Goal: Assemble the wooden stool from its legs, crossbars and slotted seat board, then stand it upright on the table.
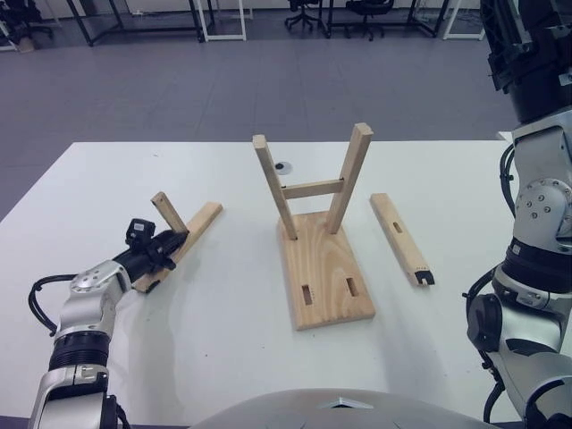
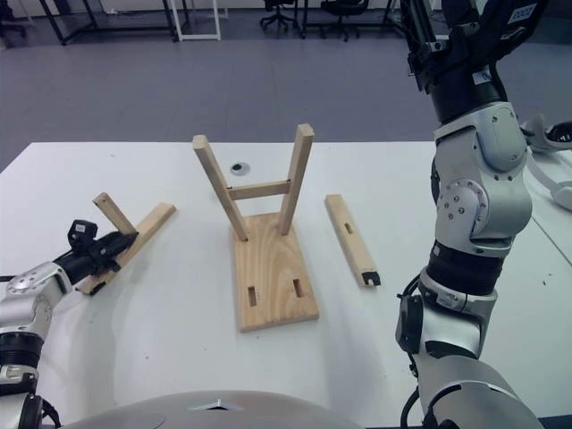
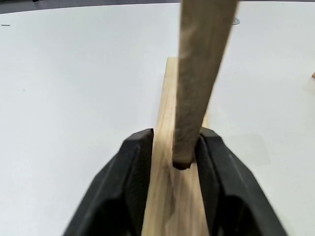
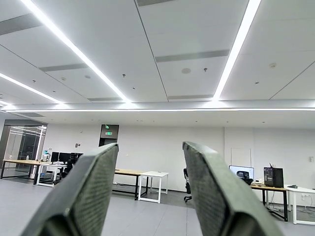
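Left gripper [image 3: 174, 145] is clamped on the loose leg [image 3: 165, 105] with its crossbar [image 3: 204, 73] poking up right between the jaws, right gripper [image 4: 150, 147] sits apart and empty, so I reckon a tilted lift could pop that joint.

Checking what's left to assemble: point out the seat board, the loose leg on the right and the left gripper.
seat board [image 1: 327, 279]: left eye view, middle of face.
loose leg [image 1: 399, 237]: left eye view, mid-length.
left gripper [image 1: 168, 243]: left eye view, between fingertips clamping held leg [image 1: 204, 219].
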You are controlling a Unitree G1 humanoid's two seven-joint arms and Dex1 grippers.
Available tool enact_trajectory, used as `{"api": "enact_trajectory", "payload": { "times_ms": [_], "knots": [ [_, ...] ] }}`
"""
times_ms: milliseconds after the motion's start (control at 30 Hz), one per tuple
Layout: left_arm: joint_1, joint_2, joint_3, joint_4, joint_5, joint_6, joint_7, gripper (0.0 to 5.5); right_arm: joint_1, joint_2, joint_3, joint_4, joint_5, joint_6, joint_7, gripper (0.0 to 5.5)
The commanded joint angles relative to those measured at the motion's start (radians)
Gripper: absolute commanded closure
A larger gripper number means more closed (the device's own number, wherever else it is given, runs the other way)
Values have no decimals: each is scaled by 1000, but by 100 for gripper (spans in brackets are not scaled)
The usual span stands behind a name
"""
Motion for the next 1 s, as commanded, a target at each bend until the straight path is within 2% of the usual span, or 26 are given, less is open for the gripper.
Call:
{"api": "enact_trajectory", "payload": {
  "times_ms": [33,133,367,467,700,800,867,1000],
  "knots": [
    [-23,18,9,-21,11,15,-2,337,16,3,-3,-13,11,13,-7,305],
    [-12,40,1,-62,18,28,-25,298,19,2,-6,-16,12,15,-8,305],
    [45,192,-111,-140,141,126,-122,186,32,2,-11,-33,12,15,-20,305],
    [62,226,-176,-141,220,148,-123,186,36,1,-11,-37,13,15,-25,305],
    [78,255,-200,-129,249,147,-136,303,44,-4,3,-39,5,22,-17,305],
    [84,252,-184,-152,218,153,-162,335,49,-6,16,-32,4,49,-16,305],
    [73,245,-165,-167,195,161,-170,337,49,-4,18,-30,6,54,-14,305],
    [-29,199,-57,-210,68,215,-163,337,41,5,12,-22,40,88,-14,305]
  ]
}}
